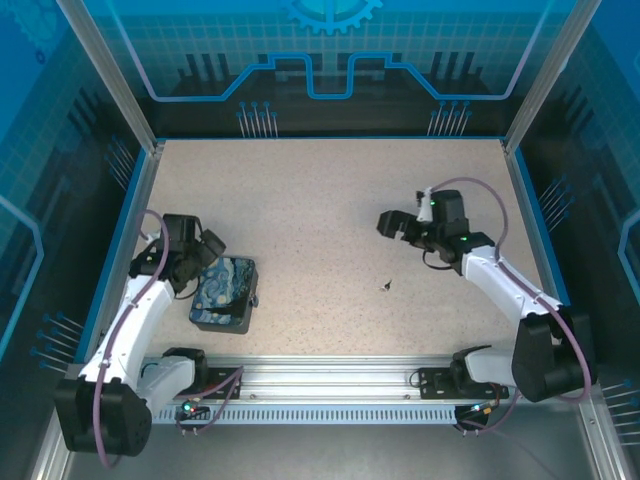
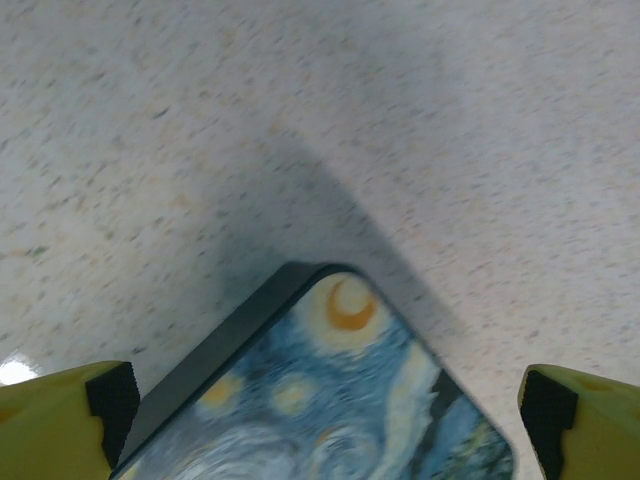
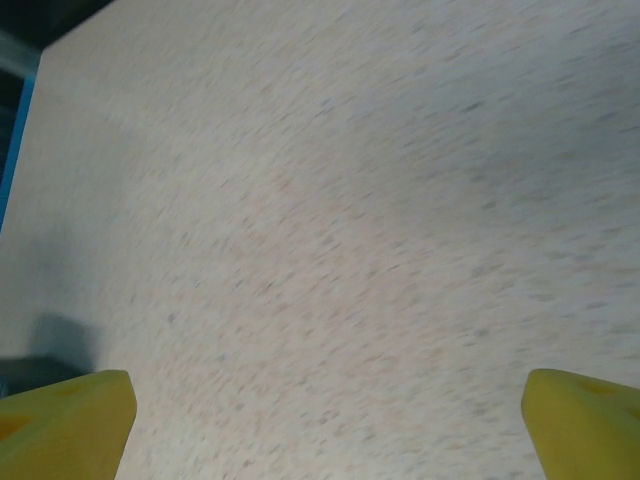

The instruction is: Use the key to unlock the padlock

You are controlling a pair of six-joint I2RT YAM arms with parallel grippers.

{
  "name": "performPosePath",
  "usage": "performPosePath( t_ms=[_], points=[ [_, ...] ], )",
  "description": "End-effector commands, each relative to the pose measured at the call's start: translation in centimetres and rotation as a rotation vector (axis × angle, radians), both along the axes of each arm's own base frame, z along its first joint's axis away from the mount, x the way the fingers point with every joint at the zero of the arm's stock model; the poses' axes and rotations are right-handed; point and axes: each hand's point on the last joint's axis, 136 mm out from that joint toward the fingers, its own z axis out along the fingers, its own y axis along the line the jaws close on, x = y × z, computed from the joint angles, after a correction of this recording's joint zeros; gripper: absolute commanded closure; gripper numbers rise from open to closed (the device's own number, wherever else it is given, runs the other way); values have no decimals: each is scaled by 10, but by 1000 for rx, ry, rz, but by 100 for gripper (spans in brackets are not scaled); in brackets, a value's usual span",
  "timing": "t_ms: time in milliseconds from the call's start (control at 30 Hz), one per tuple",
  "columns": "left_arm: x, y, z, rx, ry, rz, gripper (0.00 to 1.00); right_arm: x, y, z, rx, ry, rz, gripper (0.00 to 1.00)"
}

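The key (image 1: 386,286) is a tiny dark sliver lying on the speckled table, right of centre. My right gripper (image 1: 392,224) hovers open a short way behind it, and in the right wrist view its yellow fingertips (image 3: 75,415) frame bare tabletop. At the left lies a blue swirl-printed box (image 1: 225,293). My left gripper (image 1: 212,250) is open above the box's far corner; the left wrist view has that corner (image 2: 335,400) between the spread fingers (image 2: 100,405) without contact. The padlock is on the box's right side.
Blue walls (image 1: 130,200) fence the table on the left, back and right. An aluminium rail (image 1: 330,378) carrying both arm bases runs along the near edge. Open tabletop (image 1: 310,220) lies between the two arms.
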Motion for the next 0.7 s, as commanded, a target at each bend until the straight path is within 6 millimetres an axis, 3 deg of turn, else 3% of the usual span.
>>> performPosePath(
  t_ms=[0, 233, 500, 667],
  points=[
    [-21, 3, -19, -7, 75, 48, 1, -13, 19, 5, -19, 23, 46, 0],
    [-13, -7, -39, -58, 68, 26, 1, -16, 52, 16, -66, 25, 148, 0],
    [29, -72, -29, -248, -73, -162, 1, -29, 78, 17, -55, 35, 203, 0],
    [58, -130, -29, -278, -93, -248, 1, -37, 85, 9, -112, 41, 202, 0]
  ],
)
